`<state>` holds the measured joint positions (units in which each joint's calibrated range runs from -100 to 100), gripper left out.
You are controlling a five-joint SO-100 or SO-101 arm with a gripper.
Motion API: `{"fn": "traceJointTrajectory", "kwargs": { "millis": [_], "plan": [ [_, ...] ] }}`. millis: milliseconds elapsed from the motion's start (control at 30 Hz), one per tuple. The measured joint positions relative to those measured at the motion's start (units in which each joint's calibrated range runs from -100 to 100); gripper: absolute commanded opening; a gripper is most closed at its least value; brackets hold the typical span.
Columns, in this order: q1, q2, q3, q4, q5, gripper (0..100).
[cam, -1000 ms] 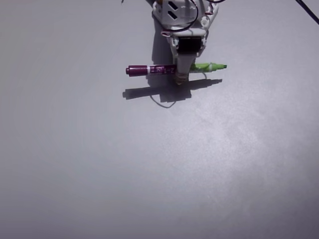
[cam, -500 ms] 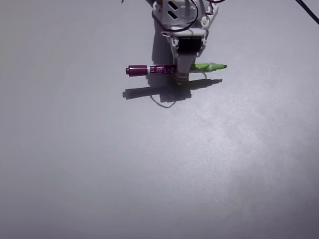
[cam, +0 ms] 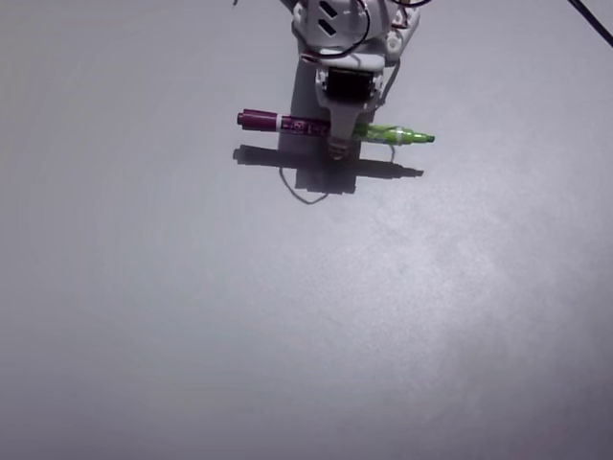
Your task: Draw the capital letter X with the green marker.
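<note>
Gripper (cam: pixel 339 146) clamped on marker (cam: pixel 330 128) mid-body near top of fixed view, pen approx horizontal (purple end left, green tip right, slightly lower). Shadow on gray table (cam: pixel 287 316) below.

A big grey table seen from above

The grey table (cam: pixel 287 326) fills almost the whole fixed view, and its top is smooth and plain. A brighter, shiny patch of light is seen on the right side of it. A dark shadow (cam: pixel 326 171) shaped like a long bar with a block in the middle is cast on the table near the top. A thin curved line (cam: pixel 305 196) is seen on the surface just under that shadow; whether it is a drawn mark or a wire's shadow cannot be told. A dark cable (cam: pixel 589 21) is seen crossing the top right corner.
</note>
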<state>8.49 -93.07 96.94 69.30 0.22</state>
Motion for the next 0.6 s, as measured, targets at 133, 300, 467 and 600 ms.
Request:
{"fn": "traceJointTrajectory", "kwargs": {
  "millis": [133, 300, 467, 600],
  "plan": [
    [-0.37, -0.09, -0.17, 0.00, -2.54, 1],
    [-2.31, -0.09, -0.17, -0.08, -3.52, 1],
    [-3.97, 0.00, -1.75, 0.00, -2.10, 1],
    [-8.22, 3.59, -9.62, 2.41, 0.73, 1]
  ]
}}
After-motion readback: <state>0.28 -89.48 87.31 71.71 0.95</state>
